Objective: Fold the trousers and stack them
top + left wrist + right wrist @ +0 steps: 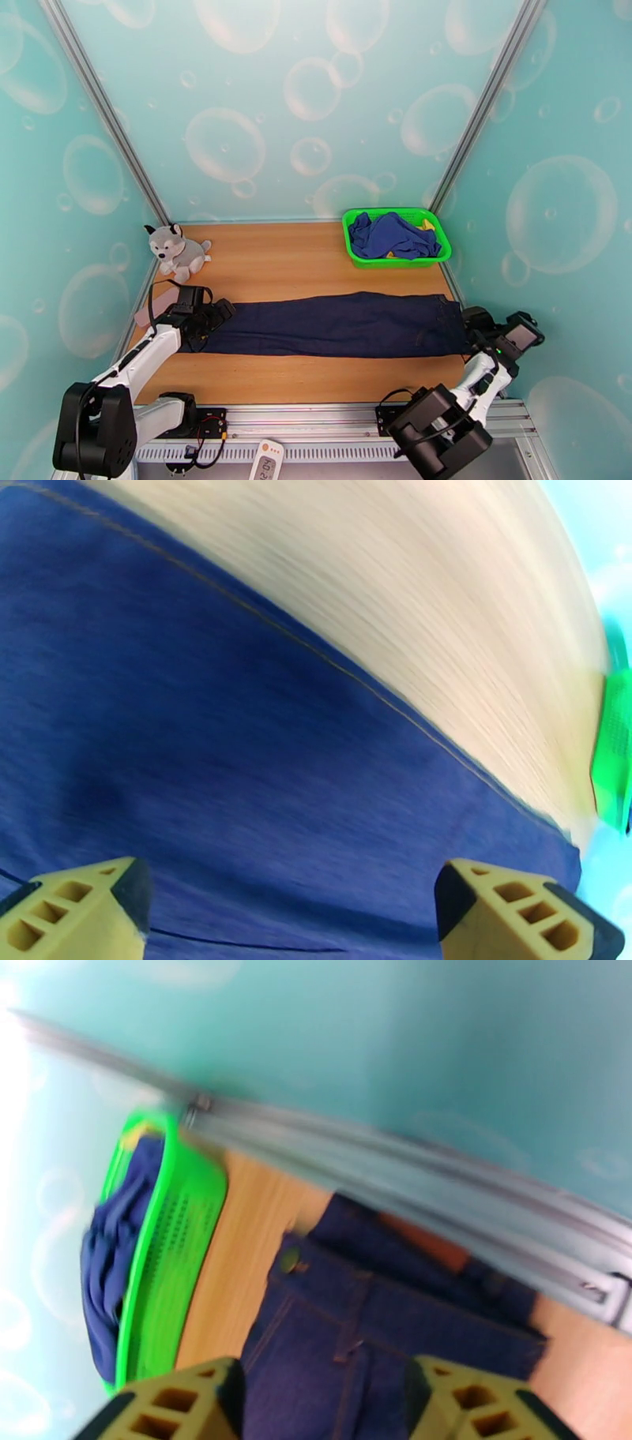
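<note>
Dark trousers [340,324] lie flat across the table [276,253]. Left gripper [291,881] gapes wide over one end; right gripper [324,1377] stands part-open, empty, at the waist.

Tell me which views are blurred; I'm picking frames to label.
Top external: sharp and evenly lit, trousers crisp. Left wrist: table grain smeared, denim soft, fingers fairly clear. Right wrist: blurred throughout, green basket streaked.
</note>
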`<state>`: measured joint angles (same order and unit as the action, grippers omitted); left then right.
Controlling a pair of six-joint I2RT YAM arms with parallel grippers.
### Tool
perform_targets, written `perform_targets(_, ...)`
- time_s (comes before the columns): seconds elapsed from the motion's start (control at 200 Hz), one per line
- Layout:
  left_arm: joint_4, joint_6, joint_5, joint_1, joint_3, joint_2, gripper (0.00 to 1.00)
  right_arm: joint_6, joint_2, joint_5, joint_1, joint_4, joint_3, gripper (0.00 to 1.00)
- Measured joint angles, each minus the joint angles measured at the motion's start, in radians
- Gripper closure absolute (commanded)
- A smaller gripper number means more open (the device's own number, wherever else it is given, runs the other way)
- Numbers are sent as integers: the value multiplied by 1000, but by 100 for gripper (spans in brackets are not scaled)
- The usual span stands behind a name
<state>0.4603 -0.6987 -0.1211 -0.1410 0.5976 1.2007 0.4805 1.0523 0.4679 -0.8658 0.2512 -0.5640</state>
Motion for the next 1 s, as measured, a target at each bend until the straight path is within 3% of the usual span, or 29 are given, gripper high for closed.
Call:
perform_targets(0.165, 19, -3, -10, -57, 9, 70, 1, -25, 220, 16, 159, -25, -53, 45)
perform_targets(0.4, 43, -51, 11, -63, 4, 76, 1, 26, 180, 56, 462, -50, -7, 41)
perform_targets(0.495, 41, -84, 44, -63, -5, 76, 1, 49, 192, 61, 461, -53, 44, 41)
perform_targets(0.65, 40, -106, 71, -64, -5, 69, 1, 31, 298, 87, 302, -37, 60, 42)
perform_targets(0.805, 43, -71, 72, -112, -2, -12, 1, -23, 333, 86, 223, -27, 21, 44)
perform_targets(0.9, 86, -53, 103, -203, 35, -60, 1, -36, 270, 26, 297, -6, 21, 42)
perform_targets(1.0, 132, -53, 153, -319, 83, -86, 1, -40, 114, -61, 517, 11, 8, 38)
